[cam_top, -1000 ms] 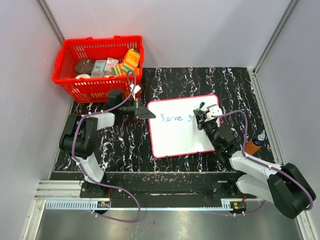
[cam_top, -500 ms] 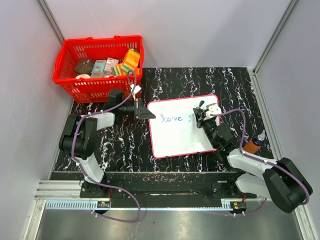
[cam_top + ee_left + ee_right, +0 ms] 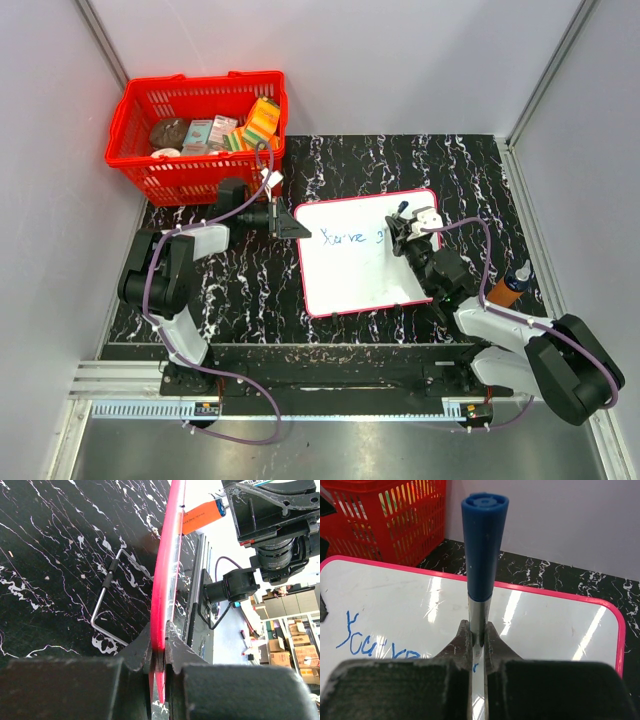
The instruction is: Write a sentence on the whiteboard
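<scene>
The right gripper (image 3: 477,636) is closed narrowly on the metal barrel of a blue marker (image 3: 484,545). The marker's long axis stands up from the board and the blue end points toward the wrist camera. The writing tip is hidden below the fingers, so I cannot tell if it touches the surface.

Under this gripper lies the whiteboard (image 3: 547,625). To the left of the gripper, in the wrist view, is the sentence (image 3: 367,647) in thin blue letters. It reads about "You've", and in the top view one more stroke sits just beside the fingers. To the right of the gripper the white surface is bare up to the red frame. The line of writing runs across the gripper from its left to its right, so I judge that the next strokes must go to the right, with the marker upright and the height steady.

The left gripper (image 3: 159,652) is far on the other side. Its jaws are pinched on the red frame at the board's left edge, which seems to hold the board in place. The right arm is the one near the bare part. Beyond the board stands a red basket (image 3: 195,130).
</scene>
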